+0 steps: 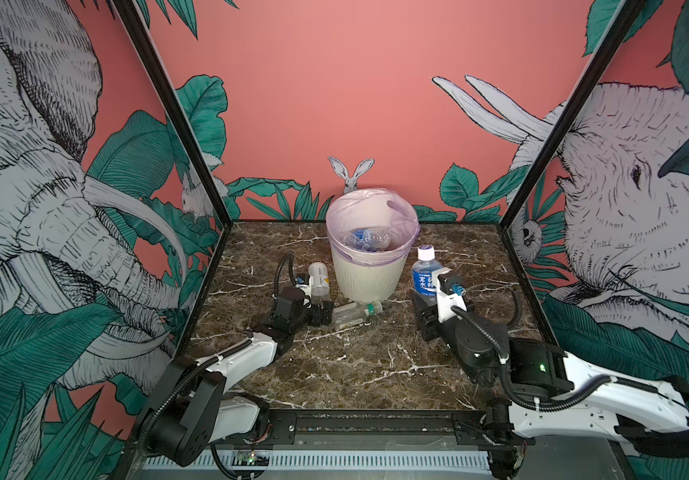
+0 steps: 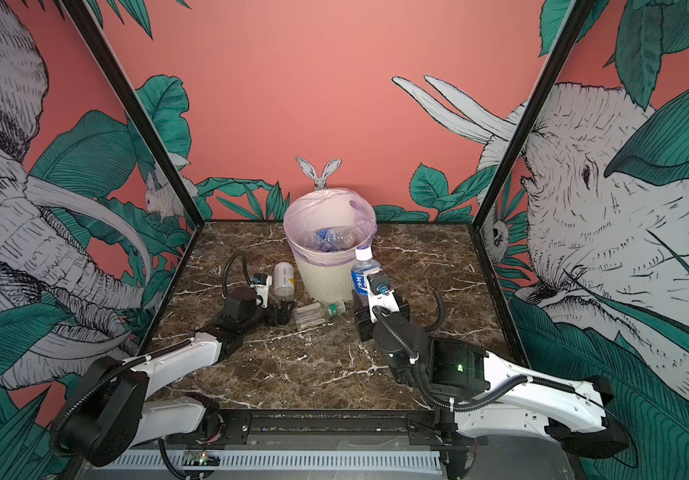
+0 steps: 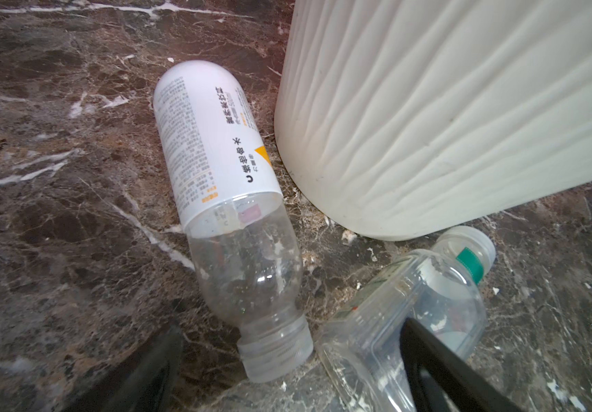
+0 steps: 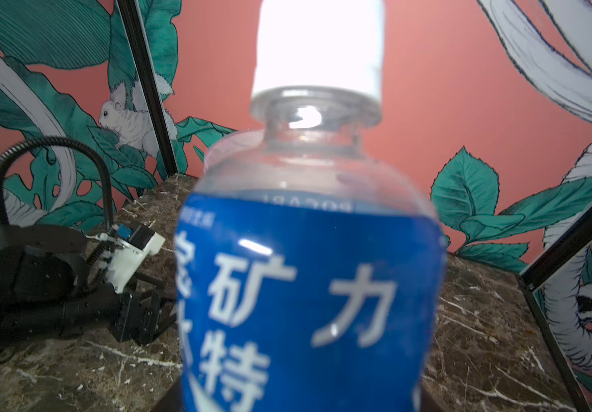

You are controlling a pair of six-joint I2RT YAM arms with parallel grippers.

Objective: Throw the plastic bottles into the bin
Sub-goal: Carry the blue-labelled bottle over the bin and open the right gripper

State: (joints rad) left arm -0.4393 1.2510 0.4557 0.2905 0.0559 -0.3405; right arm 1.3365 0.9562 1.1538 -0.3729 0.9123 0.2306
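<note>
The cream ribbed bin [image 1: 369,278], lined with a pale lilac bag, stands at the back middle of the table and holds several clear bottles [image 1: 369,240]. My right gripper [image 1: 425,297] is shut on an upright blue-labelled bottle [image 1: 425,272] with a white cap, just right of the bin. This bottle [image 4: 308,285] fills the right wrist view. Left of the bin lies a white-labelled bottle [image 3: 216,142], and a clear bottle [image 3: 412,303] with a green patch at its neck lies in front of the bin. My left gripper [image 3: 292,328] is open low over both, with the white-labelled bottle's cap end between its fingers.
The dark marble table [image 1: 355,365] is walled by patterned panels at the back and both sides, with black frame posts [image 1: 193,137] at the back corners. The left arm [image 1: 247,353] and right arm [image 1: 542,374] reach in from the front edge.
</note>
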